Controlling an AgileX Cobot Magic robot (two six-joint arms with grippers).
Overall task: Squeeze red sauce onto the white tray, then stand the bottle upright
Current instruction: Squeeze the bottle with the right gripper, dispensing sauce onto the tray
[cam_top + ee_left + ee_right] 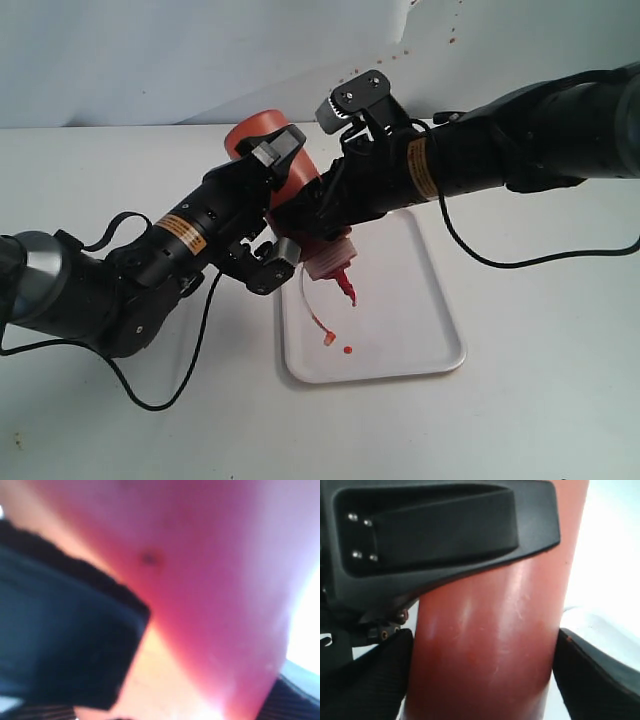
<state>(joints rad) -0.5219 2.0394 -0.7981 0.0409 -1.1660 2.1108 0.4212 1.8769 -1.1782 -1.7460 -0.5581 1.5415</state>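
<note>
- Counter (540,400): lying bare around the tray on the near side and to the right, giving open room to set something down.
- The white tray (450,350): sitting flat, its low rim likely enough to catch a bottle base set across it.
- The red sauce (347,350): showing as a small glossy blob on the tray's near half; probably thick and slow to spread.
- Cap (328,339): dangling on a thin tether just beside the blob, likely to drag through it.
- The bottle (258,138): hanging tilted above the tray's far end, nozzle pointing down. The wall looks soft and smooth, so it is probably yielding and slippery; mid-body seems the safest place to hold.
- Left gripper (283,210): clamping the bottle's body.
- Right gripper (318,225): pressing on the bottle nearer the nozzle, its fingers (370,680) touching both sides of the wall.
- Far counter: crowded by both arms, leaving little room for righting the bottle.
</note>
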